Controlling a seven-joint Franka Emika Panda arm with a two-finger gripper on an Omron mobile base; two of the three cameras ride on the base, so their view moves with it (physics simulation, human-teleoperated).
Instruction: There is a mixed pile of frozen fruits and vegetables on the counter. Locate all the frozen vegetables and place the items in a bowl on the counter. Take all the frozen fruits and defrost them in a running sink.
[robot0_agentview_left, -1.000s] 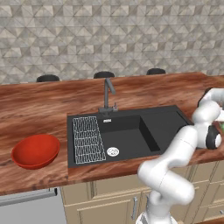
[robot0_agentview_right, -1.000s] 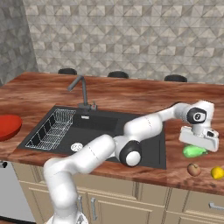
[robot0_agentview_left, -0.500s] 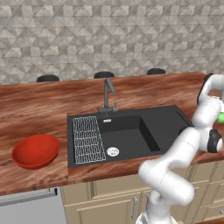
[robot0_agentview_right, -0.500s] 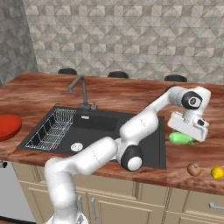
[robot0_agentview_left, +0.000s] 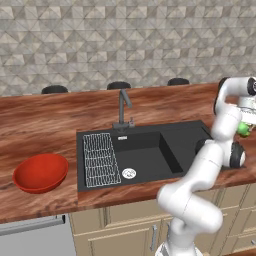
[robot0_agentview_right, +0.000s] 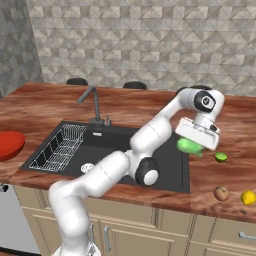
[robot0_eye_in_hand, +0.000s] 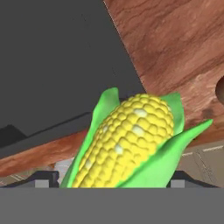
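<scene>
My gripper (robot0_agentview_right: 193, 145) hangs above the counter (robot0_agentview_right: 235, 175) just right of the sink (robot0_agentview_right: 115, 145), shut on an elongated green vegetable (robot0_agentview_right: 187, 145). In the hand view this is an ear of corn (robot0_eye_in_hand: 127, 140), yellow kernels in a green husk, between my dark fingertips (robot0_eye_in_hand: 46, 177). In the left base view the gripper (robot0_agentview_left: 245, 122) is at the right edge with the green piece (robot0_agentview_left: 243, 129) under it. On the counter lie a halved lime, a reddish-brown round piece (robot0_agentview_right: 221, 193) and a yellow roundish piece (robot0_agentview_right: 248, 197). The red bowl (robot0_agentview_left: 40, 172) sits far left.
A dark slim faucet (robot0_agentview_left: 122, 107) stands behind the black basin, with a wire grid rack (robot0_agentview_left: 101, 159) and a silver drain (robot0_agentview_left: 129, 173) in its left part. Dark round bar stool tops show behind the counter against the tiled wall.
The gripper has risen off the counter with the green vegetable and moved left toward the sink's right edge. The halved lime it covered now lies in the open.
</scene>
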